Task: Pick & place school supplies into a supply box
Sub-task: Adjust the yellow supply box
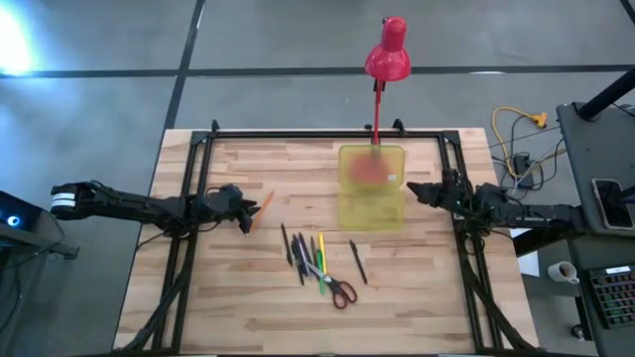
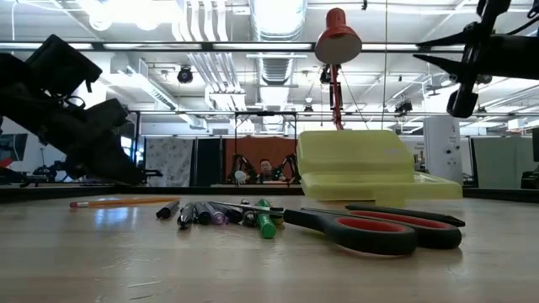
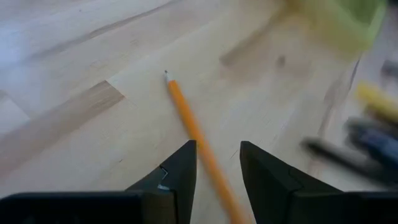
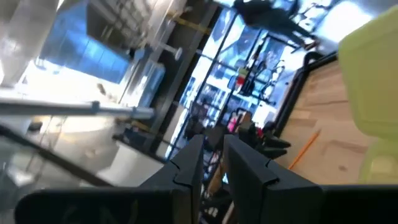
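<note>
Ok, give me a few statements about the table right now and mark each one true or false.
1. The orange pencil lies on the table between the open fingers of the left pincer. True.
2. The scissors are already inside the supply box. False: they lie on the table at the near end of the pen cluster.
3. The supply box stands open with its lid up. True.
4. The right pincer holds a green pen. False: it hangs empty beside the box.
5. The red lamp stands at the far edge, behind the box. True.
</note>
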Controlling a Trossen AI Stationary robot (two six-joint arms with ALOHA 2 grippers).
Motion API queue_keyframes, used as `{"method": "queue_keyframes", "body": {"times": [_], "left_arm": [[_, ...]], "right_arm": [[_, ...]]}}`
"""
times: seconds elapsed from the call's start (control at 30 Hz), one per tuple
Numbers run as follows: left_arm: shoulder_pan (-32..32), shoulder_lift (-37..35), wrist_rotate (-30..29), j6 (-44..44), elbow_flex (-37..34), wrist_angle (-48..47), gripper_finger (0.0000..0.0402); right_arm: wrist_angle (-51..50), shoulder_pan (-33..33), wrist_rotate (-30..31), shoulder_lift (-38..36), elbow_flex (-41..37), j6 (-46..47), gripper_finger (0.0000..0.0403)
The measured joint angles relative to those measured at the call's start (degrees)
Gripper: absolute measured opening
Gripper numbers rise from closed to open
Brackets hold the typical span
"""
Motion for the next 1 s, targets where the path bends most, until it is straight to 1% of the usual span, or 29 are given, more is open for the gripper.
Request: {"method": "queue_keyframes", "body": {"times": [0.1,0.17,0.23,0.3,0.37,0.5,0.63,0.7,0.77,0.87,0.93,1.0], "left_arm": [[0.0,-0.1,-0.1,-26.5,0.4,3.4,0.0108],[0.0,-0.1,-0.2,-40.9,0.5,4.2,0.0108],[0.0,0.0,-1.1,-49.9,0.5,4.1,0.0108],[0.0,0.0,-2.3,-54.2,0.5,4.1,0.0108],[0.0,0.0,-4.0,-55.6,0.5,4.1,0.0108],[0.0,-0.1,-4.8,-55.9,0.5,4.1,0.0108],[0.0,-0.1,-5.3,-56.1,0.5,4.0,0.0108],[0.0,-0.1,-7.5,-56.1,0.5,3.9,0.0108],[0.1,-0.1,-9.9,-56.1,0.5,4.0,0.0108],[0.0,-0.1,-10.2,-56.2,0.5,4.6,0.0108],[0.0,-0.1,-10.4,-55.7,0.4,5.7,0.0108],[0.0,-0.1,-11.3,-53.2,0.4,8.7,0.0108]], "right_arm": [[0.6,0.0,1.2,1.3,0.0,0.6,0.0059],[1.1,0.0,1.2,2.3,0.0,-0.2,0.0059],[2.2,0.0,1.2,3.0,0.0,-1.6,0.0059],[3.4,0.0,1.2,3.7,0.0,-3.5,0.0059],[4.3,0.0,1.7,4.2,0.0,-5.4,0.0059],[4.3,0.0,8.3,4.3,0.0,-8.2,0.0059],[4.2,0.0,18.4,4.1,0.0,-10.8,0.0059],[3.3,0.0,23.4,4.2,0.0,-10.9,0.0059],[0.8,0.0,27.0,4.2,0.0,-11.1,0.0059],[-3.9,0.0,28.0,4.2,0.0,-10.0,0.0059],[-5.7,0.0,27.2,4.5,0.0,-8.4,0.0059],[-6.4,0.0,25.8,4.9,0.0,-8.1,0.0059]]}}
